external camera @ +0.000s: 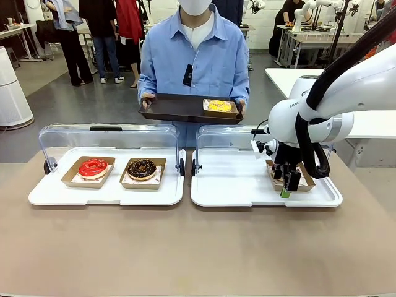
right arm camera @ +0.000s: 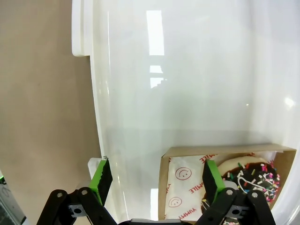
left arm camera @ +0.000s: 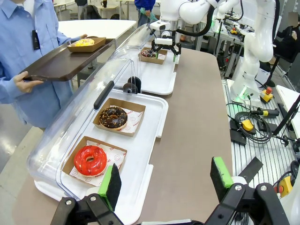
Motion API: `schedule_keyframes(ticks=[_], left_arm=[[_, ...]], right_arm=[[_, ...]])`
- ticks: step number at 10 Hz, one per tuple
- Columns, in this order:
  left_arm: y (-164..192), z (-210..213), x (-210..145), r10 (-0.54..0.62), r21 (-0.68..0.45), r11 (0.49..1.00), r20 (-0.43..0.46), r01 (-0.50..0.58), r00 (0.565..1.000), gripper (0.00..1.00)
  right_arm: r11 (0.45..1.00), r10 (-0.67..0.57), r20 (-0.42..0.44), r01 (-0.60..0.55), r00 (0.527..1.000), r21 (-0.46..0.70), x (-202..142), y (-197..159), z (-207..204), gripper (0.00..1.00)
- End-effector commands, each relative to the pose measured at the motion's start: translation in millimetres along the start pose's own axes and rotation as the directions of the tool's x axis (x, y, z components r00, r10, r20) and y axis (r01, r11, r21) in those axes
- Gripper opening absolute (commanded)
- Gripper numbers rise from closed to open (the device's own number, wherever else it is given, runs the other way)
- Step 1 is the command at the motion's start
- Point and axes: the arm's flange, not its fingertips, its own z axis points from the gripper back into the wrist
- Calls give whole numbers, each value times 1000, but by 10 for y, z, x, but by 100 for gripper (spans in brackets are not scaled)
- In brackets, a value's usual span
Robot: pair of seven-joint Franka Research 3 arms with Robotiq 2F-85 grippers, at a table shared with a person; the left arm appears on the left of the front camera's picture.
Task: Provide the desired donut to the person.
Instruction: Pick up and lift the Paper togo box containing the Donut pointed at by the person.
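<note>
Above the right tray (right arm camera: 140,93), holding the right gripper (right arm camera: 156,165) wide apart, empty, one pad (right arm camera: 212,177) over the box (right arm camera: 220,151) of the sprinkled donut (right arm camera: 255,180); same with the left gripper (left arm camera: 165,169), spread, clutching nothing.

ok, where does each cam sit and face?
Front: fixed between the arms, facing across the table at the person holding a dark tray; right arm enters from picture right.
Left wrist: wrist-mounted, facing along the table over the red donut and chocolate donut; left gripper open at bottom.
Right wrist: wrist-mounted, facing down at the sprinkled donut in its box; right gripper open at bottom.
Shared: front and left wrist both show the red donut.
</note>
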Motion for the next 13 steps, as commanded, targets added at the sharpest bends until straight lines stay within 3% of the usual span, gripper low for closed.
schedule_keyframes(ticks=[1,10,13], left_arm=[[-14,7,-11,-23,0,1000,19,23,1000,100],[-14,7,-11,-23,0,1000,19,23,1000,100],[-14,7,-11,-23,0,1000,19,23,1000,100]], right_arm=[[997,-14,-40,17,999,71,13,31,-198,100],[994,-36,-49,41,998,102,-58,-56,-353,100],[996,-21,-49,26,999,90,-48,-57,-344,10]])
